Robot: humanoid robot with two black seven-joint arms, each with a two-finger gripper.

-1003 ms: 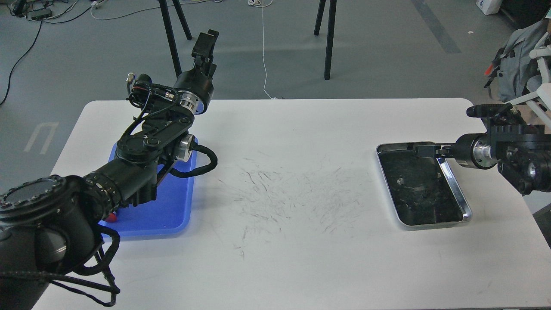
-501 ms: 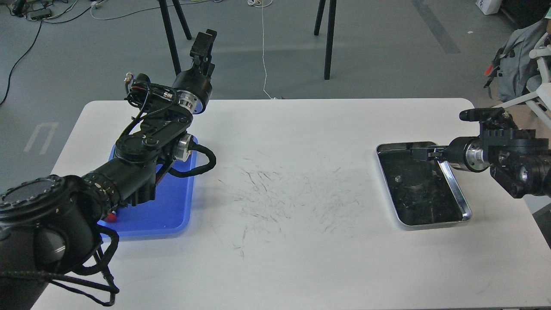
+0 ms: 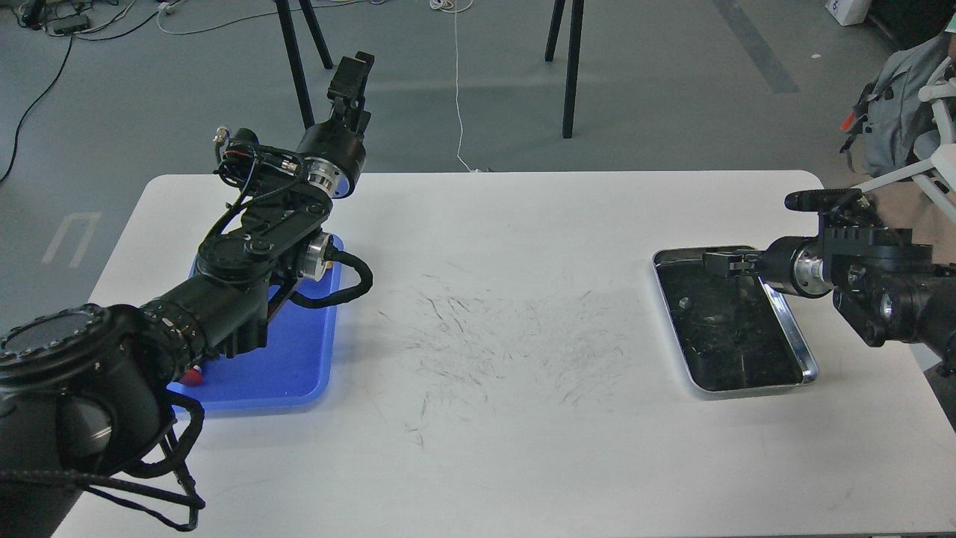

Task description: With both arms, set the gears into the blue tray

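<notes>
White scuffed table (image 3: 485, 299) | right gripper (image 3: 718, 261) over silver tray's (image 3: 792, 332) far rim, spread unclear | left gripper (image 3: 349, 75) raised beyond table edge, jaws unreadable | blue tray (image 3: 299, 359) beneath left arm (image 3: 246, 261) | gears indistinguishable | no legible writing

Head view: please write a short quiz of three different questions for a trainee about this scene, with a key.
1. True or false: the right gripper is over the silver metal tray.
2. Which tray lies under the left arm? A) silver metal tray B) blue tray
3. What colour is the small cap at the blue tray's near left corner?

Key: 1 true; 2 B; 3 red, the red cap beside the arm.
</notes>
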